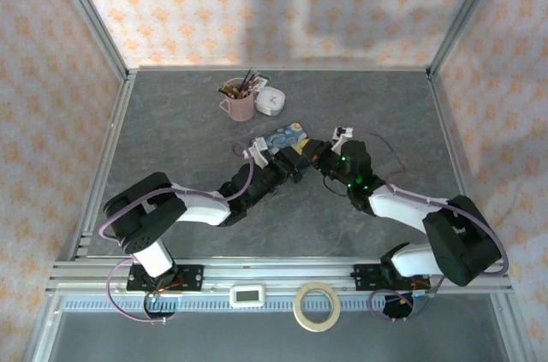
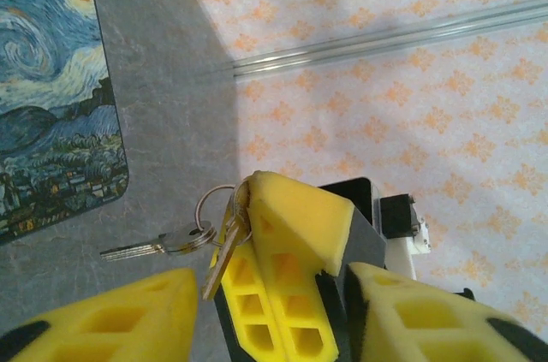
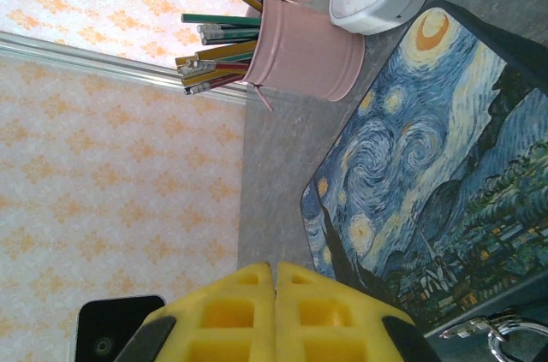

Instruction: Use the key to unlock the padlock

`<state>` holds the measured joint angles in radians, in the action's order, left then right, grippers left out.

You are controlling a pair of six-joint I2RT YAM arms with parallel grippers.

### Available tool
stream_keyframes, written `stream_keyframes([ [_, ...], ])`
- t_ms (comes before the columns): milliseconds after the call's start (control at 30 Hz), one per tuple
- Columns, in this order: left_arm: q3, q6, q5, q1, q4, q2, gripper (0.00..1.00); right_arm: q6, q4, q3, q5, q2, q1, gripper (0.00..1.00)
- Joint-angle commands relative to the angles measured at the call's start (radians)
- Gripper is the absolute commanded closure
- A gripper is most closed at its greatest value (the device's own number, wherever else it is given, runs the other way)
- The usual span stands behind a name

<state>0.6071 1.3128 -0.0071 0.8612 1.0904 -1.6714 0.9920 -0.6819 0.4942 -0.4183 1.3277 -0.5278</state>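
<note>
Our left gripper [image 2: 272, 289] stands half open astride the key [image 2: 193, 240], ready, we judge, to pinch it. The bunch hangs near the worktop's [image 2: 163, 80] middle, in the air over the tin, held by the right gripper [image 3: 275, 272], which is shut on its ring.

The mug [image 1: 239, 107] is standing at the back of the bench [image 1: 171, 139], with the clock [image 1: 272, 101] sitting just to its right. The tin [image 1: 287, 135] is lying flat in front of both. Above the tin, the right claw [image 1: 318, 157] is sitting between the fingers [image 2: 111, 319] of the left claw [image 1: 295, 163], with the keys [image 2: 171, 242] held in its tip. A small display [image 1: 249, 295] and, right of it, a tape roll [image 1: 316, 305] are resting between the arm bases.
</note>
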Motion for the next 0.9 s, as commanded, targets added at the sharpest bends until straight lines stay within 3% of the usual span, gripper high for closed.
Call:
stream_keyframes([
  [0, 0.014, 0.003, 0.002, -0.006, 0.061, -0.012, 0.64, 0.019, -0.058, -0.009, 0.007, 0.004, -0.007, 1.00],
  [200, 0.006, 0.007, 0.002, -0.014, 0.066, -0.014, 0.81, 0.027, -0.068, -0.014, 0.006, 0.012, -0.008, 1.00],
  [333, 0.002, 0.012, 0.009, -0.020, 0.074, -0.017, 1.00, 0.027, -0.068, -0.013, 0.002, 0.014, -0.008, 1.00],
  [433, -0.007, 0.005, 0.024, -0.035, 0.074, -0.010, 1.00, 0.008, -0.058, -0.010, -0.005, 0.007, -0.008, 1.00],
  [467, -0.016, -0.001, 0.035, -0.045, 0.077, -0.003, 1.00, -0.016, -0.043, -0.005, -0.009, -0.001, -0.005, 0.96],
  [567, -0.051, -0.046, 0.093, -0.093, 0.068, 0.034, 1.00, -0.148, 0.052, 0.027, -0.054, -0.038, 0.028, 0.61],
  [633, -0.061, -0.095, 0.157, -0.128, 0.022, 0.067, 1.00, -0.255, 0.123, 0.042, -0.093, -0.074, 0.069, 0.49],
  [733, -0.054, -0.180, 0.257, -0.165, -0.088, 0.109, 1.00, -0.404, 0.221, 0.068, -0.180, -0.109, 0.136, 0.49],
  [867, -0.013, -0.288, 0.463, -0.219, -0.195, 0.136, 1.00, -0.522, 0.288, 0.115, -0.403, -0.092, 0.186, 0.50],
])
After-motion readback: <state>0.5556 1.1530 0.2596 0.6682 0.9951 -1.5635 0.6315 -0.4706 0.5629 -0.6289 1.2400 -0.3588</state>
